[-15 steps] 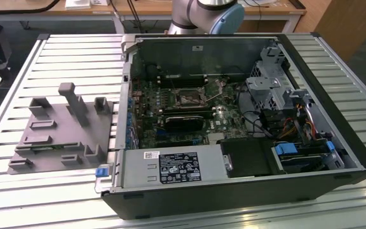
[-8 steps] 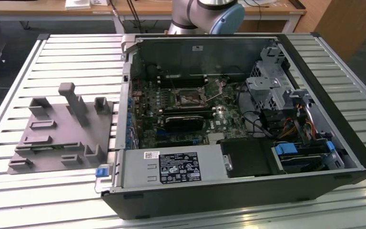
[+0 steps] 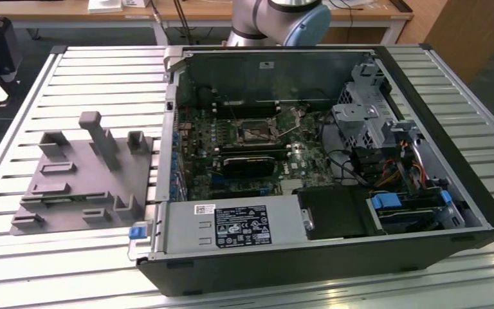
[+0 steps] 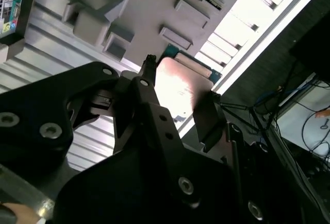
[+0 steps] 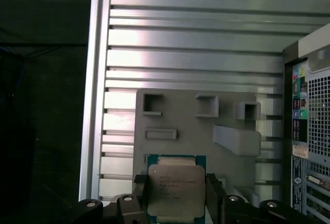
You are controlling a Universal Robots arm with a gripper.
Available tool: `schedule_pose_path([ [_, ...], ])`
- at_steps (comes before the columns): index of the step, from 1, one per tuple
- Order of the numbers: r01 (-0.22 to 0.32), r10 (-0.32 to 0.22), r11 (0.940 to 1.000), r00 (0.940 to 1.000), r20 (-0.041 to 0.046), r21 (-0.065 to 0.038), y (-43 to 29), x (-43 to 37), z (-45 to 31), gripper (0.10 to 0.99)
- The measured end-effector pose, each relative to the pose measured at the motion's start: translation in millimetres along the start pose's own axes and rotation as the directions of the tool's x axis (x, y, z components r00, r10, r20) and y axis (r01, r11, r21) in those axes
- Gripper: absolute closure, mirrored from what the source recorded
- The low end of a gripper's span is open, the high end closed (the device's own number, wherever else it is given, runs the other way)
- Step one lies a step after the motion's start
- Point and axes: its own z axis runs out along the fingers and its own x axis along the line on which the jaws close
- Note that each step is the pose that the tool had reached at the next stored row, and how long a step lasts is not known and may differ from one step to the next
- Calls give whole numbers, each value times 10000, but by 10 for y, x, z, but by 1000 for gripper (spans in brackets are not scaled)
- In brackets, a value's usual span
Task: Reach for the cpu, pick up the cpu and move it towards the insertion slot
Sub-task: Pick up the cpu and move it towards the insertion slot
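In both wrist views the cpu [image 5: 172, 188] [image 4: 180, 90], a flat square chip with a silvery top and a green rim, sits between the black fingers [image 5: 140, 193] of my gripper [image 5: 176, 183] [image 4: 180, 82]. The fingers press on two opposite edges of the chip, so the gripper is shut on it. The chip hangs over the near end of the grey fixture plate [image 5: 196, 126] [image 4: 154, 7]. In the exterior view the insertion slot [image 3: 254, 133], a silvery frame around a dark centre with a thin wire lever, lies on the motherboard inside the open computer case [image 3: 316, 270].
The case's rear panel [image 5: 309, 131] stands beside the fixture. The grey fixture [image 3: 84, 174] carries several upright blocks. A long black card [image 3: 247, 164] lies just below the socket. The slatted metal table [image 5: 206, 38] ends at an edge [image 5: 95, 80], with dark floor beyond. The arm's base [image 3: 282, 19] rises behind the case.
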Motion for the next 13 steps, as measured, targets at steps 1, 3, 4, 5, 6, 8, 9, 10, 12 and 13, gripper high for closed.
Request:
schedule_pose_path([
  [1, 0, 0, 10000, 10000, 0, 0, 0, -14, 0, 545],
  [3, 0, 0, 10000, 10000, 4, 0, -1, -46, -1, 545],
  [4, 0, 0, 10000, 10000, 7, 0, -1, -59, 0, 545],
  [5, 1, -1, 10000, 10000, 10, 1, -1, -72, -1, 545],
  [6, 1, -1, 10000, 10000, 13, 1, -2, -85, 0, 545],
  [8, 2, -2, 10000, 10000, 19, 0, -2, -116, 0, 545],
  [9, 2, -2, 10000, 10000, 22, 0, -3, -131, 0, 545],
  [10, 2, -2, 10000, 10000, 26, 0, -3, -147, 0, 545],
  [12, 3, -3, 10000, 10000, 35, 1, -4, -176, 1, 545],
  [13, 2, -2, 10000, 10000, 41, 1, -4, -190, 1, 545],
])
